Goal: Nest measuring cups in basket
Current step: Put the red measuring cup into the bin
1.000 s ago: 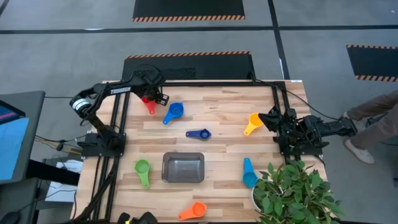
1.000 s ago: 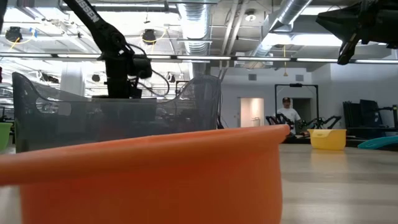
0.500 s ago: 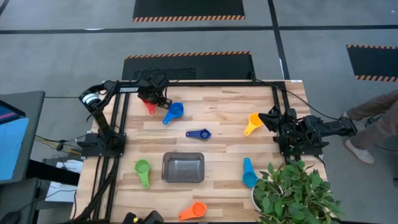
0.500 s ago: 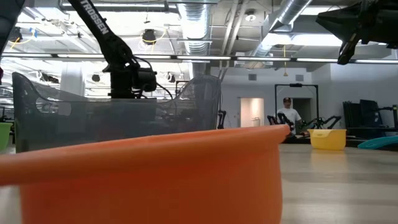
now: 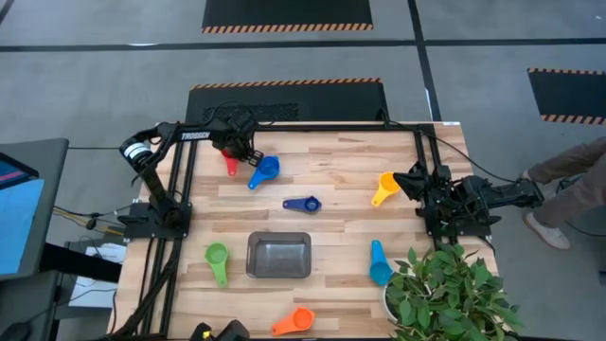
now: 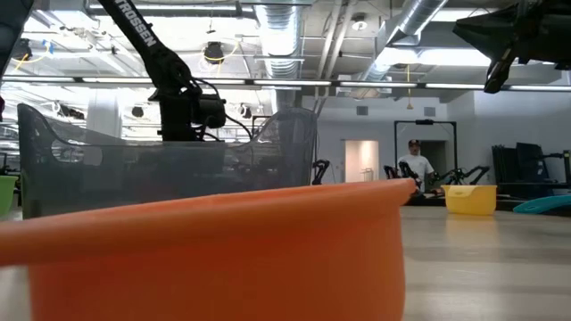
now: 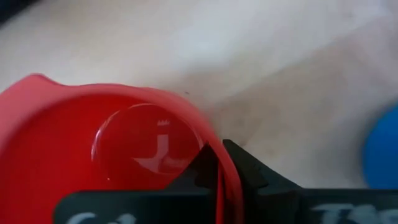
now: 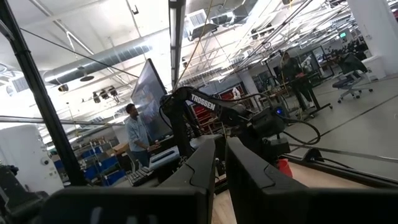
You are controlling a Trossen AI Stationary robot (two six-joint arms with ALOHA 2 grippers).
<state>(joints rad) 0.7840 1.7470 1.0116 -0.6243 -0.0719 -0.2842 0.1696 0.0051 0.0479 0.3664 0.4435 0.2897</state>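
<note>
Left gripper (image 5: 230, 154) is down at the far left part of the table (image 5: 331, 213), its fingers (image 7: 239, 165) pinched narrow across the rim of the red cup (image 5: 229, 162); the wrist view has one finger inside the bowl and one outside, with the red wall between them. Blue cup (image 5: 265, 171) lies just beside the red one, toward the table's middle. Dark blue cup (image 5: 302, 204) sits near centre. Basket (image 5: 278, 256) stands on the near half of the table, nothing visible inside it. Green cup (image 5: 217, 260) lies near the basket on its left side, light blue cup (image 5: 379, 264) on its right side, a bit farther off. Orange cup (image 5: 294, 322) rests at the near edge, filling the foreground of the low view. Yellow cup (image 5: 383, 188) lies on the right half, close to the right gripper (image 5: 407, 181), which waits at the table's right edge with its fingers (image 8: 205, 165) nearly closed on nothing. Potted plant (image 5: 445, 294) occupies the near right corner. Person's leg and shoe (image 5: 559, 204) show on the floor beyond the right edge.
</note>
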